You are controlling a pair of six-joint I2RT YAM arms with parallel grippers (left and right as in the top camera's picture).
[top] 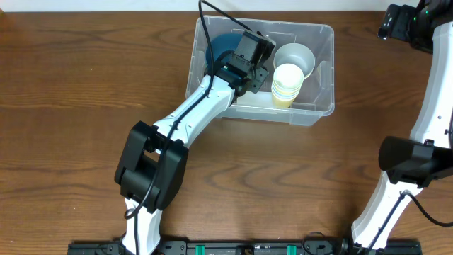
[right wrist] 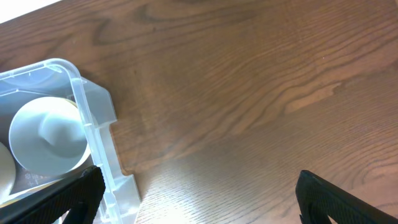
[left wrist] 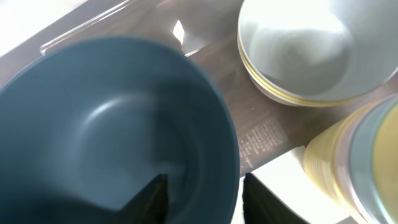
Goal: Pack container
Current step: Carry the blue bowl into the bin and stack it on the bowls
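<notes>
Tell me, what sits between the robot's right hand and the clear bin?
Only bare wooden table lies between the right hand and the container; the right wrist view shows it.

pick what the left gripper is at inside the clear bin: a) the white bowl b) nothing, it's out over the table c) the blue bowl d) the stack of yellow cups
c: in the left wrist view the left gripper straddles the rim of the blue bowl, one finger inside and one outside.

The container (top: 326, 71), a large clear rectangular plastic bin with a rounded rim, stood upright and open-topped on the table (top: 71, 106), far of centre, partly filled.
</notes>
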